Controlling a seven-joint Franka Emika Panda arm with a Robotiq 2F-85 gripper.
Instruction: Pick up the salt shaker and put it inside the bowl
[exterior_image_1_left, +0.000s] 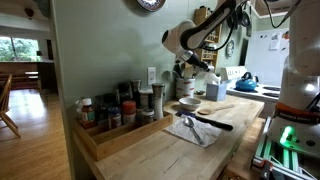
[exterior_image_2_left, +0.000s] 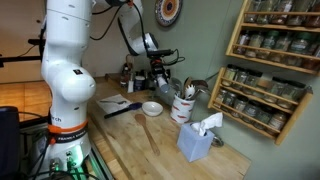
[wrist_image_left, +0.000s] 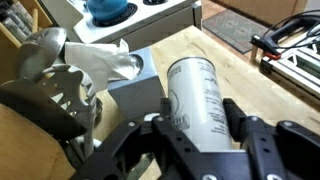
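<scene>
Wrist view: gripper (wrist_image_left: 197, 138) clamped on the salt shaker (wrist_image_left: 197, 95), a white cylinder with small print, one finger (wrist_image_left: 248, 135) on each side. The shaker is off the wooden counter (wrist_image_left: 215, 50), not in the bowl. A grey tissue box (wrist_image_left: 135, 95) with white tissue sits just beyond it. In both exterior views the gripper (exterior_image_1_left: 190, 72) (exterior_image_2_left: 160, 75) hangs over the counter with the bowl (exterior_image_1_left: 188, 103) (exterior_image_2_left: 152, 108) below it, apart; the shaker can be made out between the fingers in the second. In an exterior view, a utensil holder (exterior_image_2_left: 183, 108) is beside the bowl and a wooden spoon (exterior_image_2_left: 150, 130) lies nearer the camera.
</scene>
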